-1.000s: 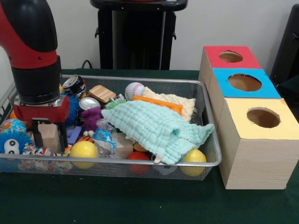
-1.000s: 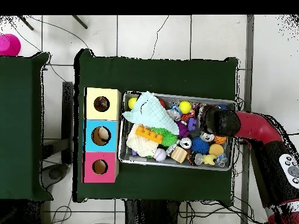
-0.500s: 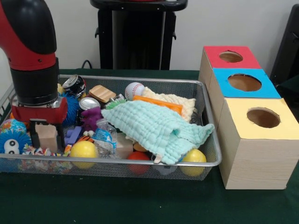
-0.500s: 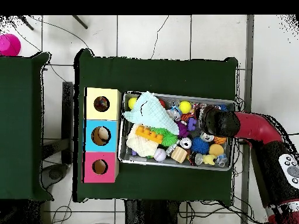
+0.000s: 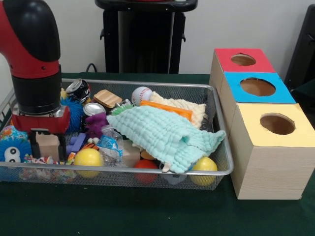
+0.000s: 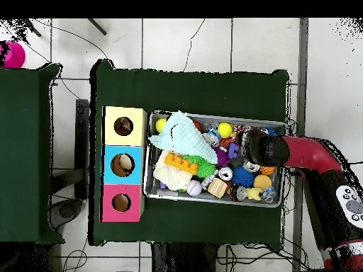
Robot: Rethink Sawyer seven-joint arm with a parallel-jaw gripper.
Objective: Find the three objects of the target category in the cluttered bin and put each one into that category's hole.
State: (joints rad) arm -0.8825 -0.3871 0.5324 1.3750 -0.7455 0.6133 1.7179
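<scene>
A wire mesh bin (image 5: 224, 164) sits on a green table, heaped with toys. Beside its right end stands a row of three wooden boxes, each with one round hole on top: a red box (image 5: 244, 60), a blue box (image 5: 258, 87) and a yellow box (image 5: 276, 124).

The red and black arm reaches down into the bin's left end. Its gripper (image 5: 47, 146) has two dark fingers closed on either side of a small pale wooden block (image 5: 48, 144), just above the clutter near the bin's front left corner. The block looks stiff, light and flat-sided, so a hold across two opposite faces should be secure, with little risk of crushing.

Countable in the bin: two yellow balls (image 5: 88, 158) along the front edge, one red ball (image 5: 146, 164) between them, one baseball (image 5: 141, 94) near the back edge, one mint green cloth (image 5: 165, 133) draped over the middle, and two cans (image 5: 78, 89) near the back left. Which category is the target cannot be told.
</scene>
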